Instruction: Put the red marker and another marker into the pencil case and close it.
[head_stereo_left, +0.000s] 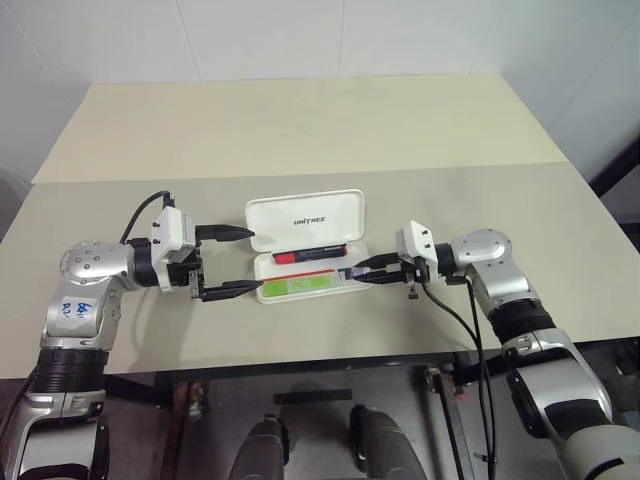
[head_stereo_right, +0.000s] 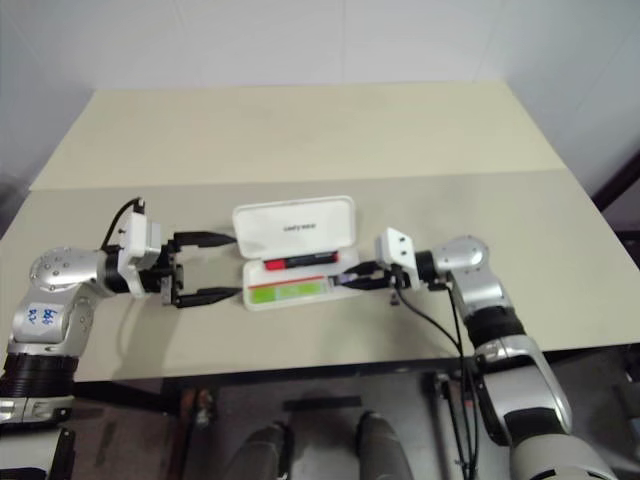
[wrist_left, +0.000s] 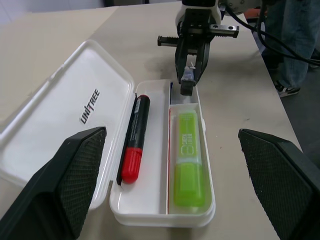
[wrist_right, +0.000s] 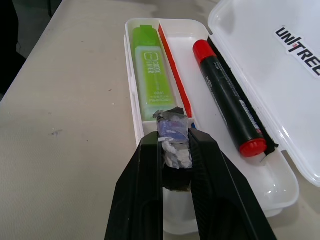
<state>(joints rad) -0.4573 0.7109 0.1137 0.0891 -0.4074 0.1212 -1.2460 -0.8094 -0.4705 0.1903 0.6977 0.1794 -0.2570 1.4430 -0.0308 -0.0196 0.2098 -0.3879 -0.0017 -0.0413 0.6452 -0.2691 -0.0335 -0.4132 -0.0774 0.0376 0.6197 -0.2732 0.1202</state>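
Observation:
The white pencil case (head_stereo_left: 305, 220) lies open on the table with its lettered lid folded back. In the far compartment lies the red marker (head_stereo_left: 312, 253), black-barrelled with a red cap. The light green marker (head_stereo_left: 300, 286) fills the near compartment. My left gripper (head_stereo_left: 252, 260) is open at the case's left end, one finger (wrist_left: 75, 170) by the lid and the other (wrist_left: 280, 175) off the near side. My right gripper (head_stereo_left: 352, 272) is shut at the case's right end, just over the rim. A small crumpled bluish-white wad (wrist_right: 172, 132) sits at its tips.
The case rests near the middle of a beige table (head_stereo_left: 480, 210); a seam to a second table (head_stereo_left: 300, 120) runs behind it. A person's legs in jeans (wrist_left: 295, 40) stand beyond the table's right side. A white wall rises behind.

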